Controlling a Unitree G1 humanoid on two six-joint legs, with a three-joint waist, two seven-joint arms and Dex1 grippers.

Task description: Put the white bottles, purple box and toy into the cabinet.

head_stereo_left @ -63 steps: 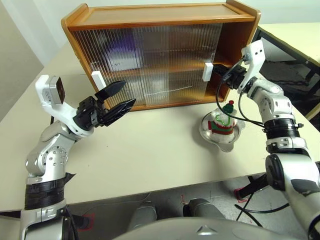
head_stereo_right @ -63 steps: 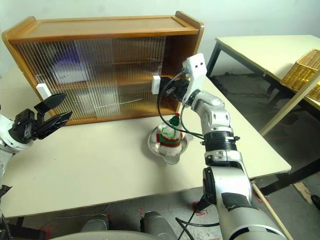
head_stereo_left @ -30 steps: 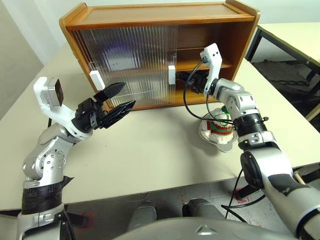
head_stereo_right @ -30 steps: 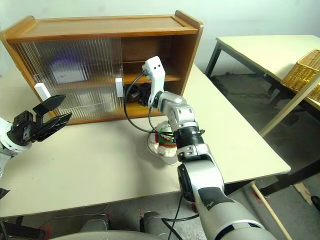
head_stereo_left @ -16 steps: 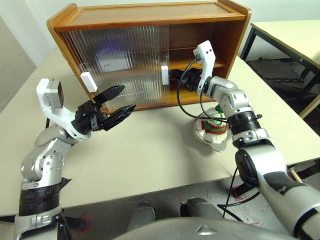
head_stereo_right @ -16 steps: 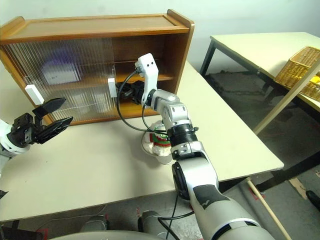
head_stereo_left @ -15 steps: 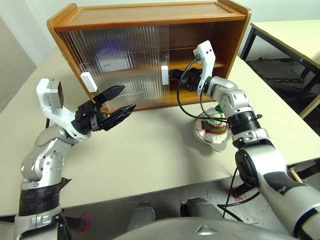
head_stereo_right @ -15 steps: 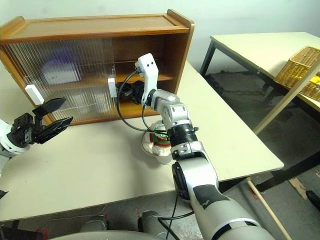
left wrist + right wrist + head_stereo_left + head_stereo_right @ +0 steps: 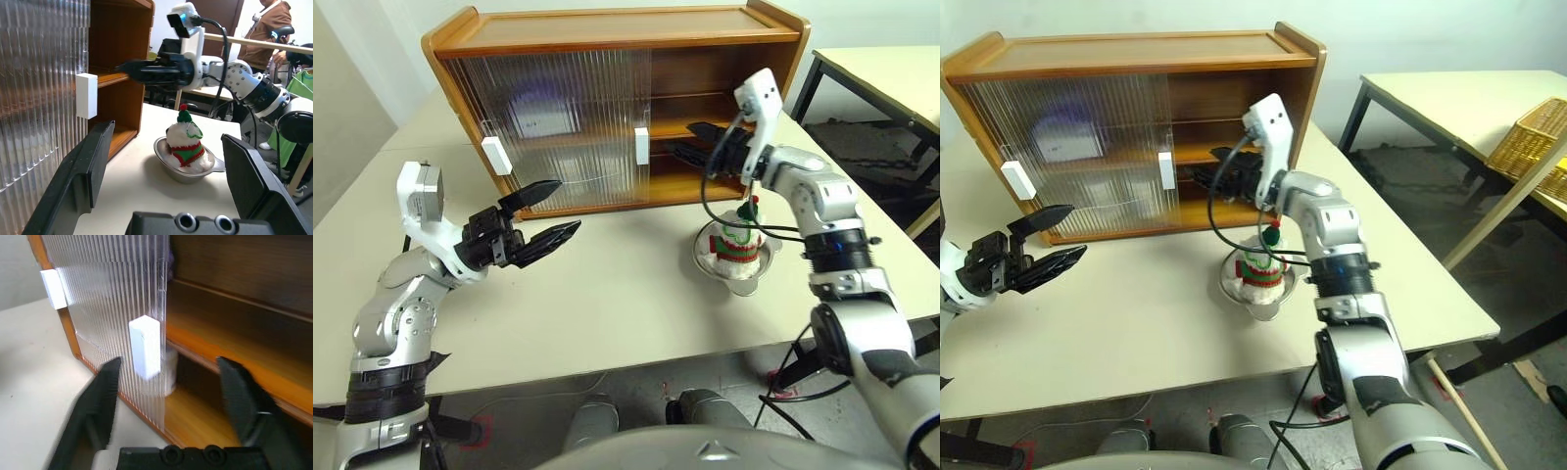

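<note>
No text, brand, number or sign can be read anywhere in these views. Behind the ribbed sliding door of the cabinet (image 9: 607, 108), a pale label (image 9: 540, 122) with dark marks shows on something purple, but the ribbing blurs it past reading. The toy (image 9: 186, 144) carries no lettering on its sweater.

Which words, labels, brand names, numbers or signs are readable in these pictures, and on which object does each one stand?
No text can be read.
A pale label shape shows behind the ribbed translucent sliding door of the orange-brown wooden cabinet: too blurred to read.
The small white plush toy in a red-and-green sweater, sitting in the steel bowl, carries no writing.
</note>
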